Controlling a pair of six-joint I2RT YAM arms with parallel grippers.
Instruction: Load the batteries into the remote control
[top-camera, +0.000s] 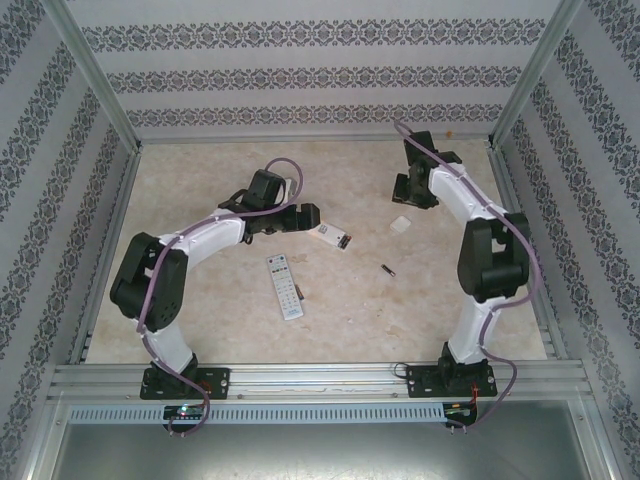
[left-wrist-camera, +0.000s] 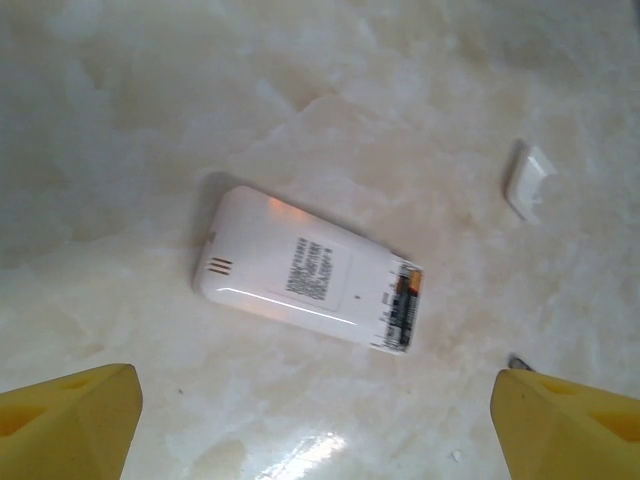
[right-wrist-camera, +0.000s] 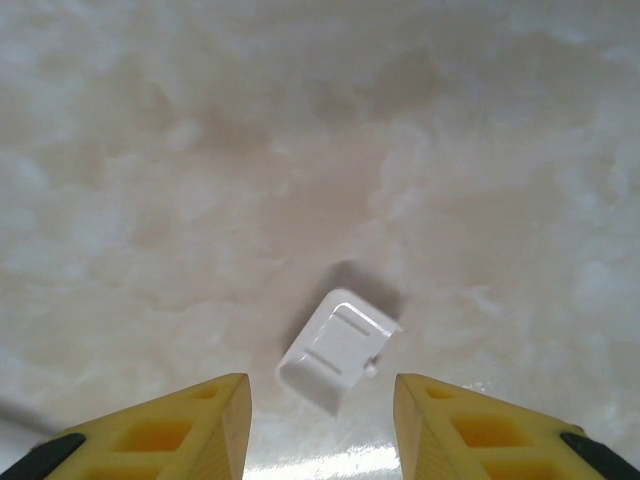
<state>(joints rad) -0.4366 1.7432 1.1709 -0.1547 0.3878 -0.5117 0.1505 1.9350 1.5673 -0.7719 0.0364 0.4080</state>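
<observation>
A white remote control (left-wrist-camera: 290, 265) lies face down on the table, its battery compartment open at the right end. Batteries (left-wrist-camera: 403, 308), dark with coppery ends, sit in that compartment. In the top view this remote (top-camera: 328, 235) lies just right of my left gripper (top-camera: 304, 214). My left gripper (left-wrist-camera: 315, 425) hovers above it, open wide and empty. One loose battery (top-camera: 388, 270) rests on the table further right. The white battery cover (right-wrist-camera: 338, 350) lies flat just ahead of my right gripper (right-wrist-camera: 322, 430), which is open and holds nothing. The cover (top-camera: 401, 224) is below my right gripper (top-camera: 411, 190).
A second white remote (top-camera: 284, 287) lies buttons up nearer the front, with a small dark piece (top-camera: 301, 293) beside it. The cover (left-wrist-camera: 528, 182) sits to the upper right of the face-down remote. Patterned walls and metal rails enclose the marble-look table (top-camera: 200, 180).
</observation>
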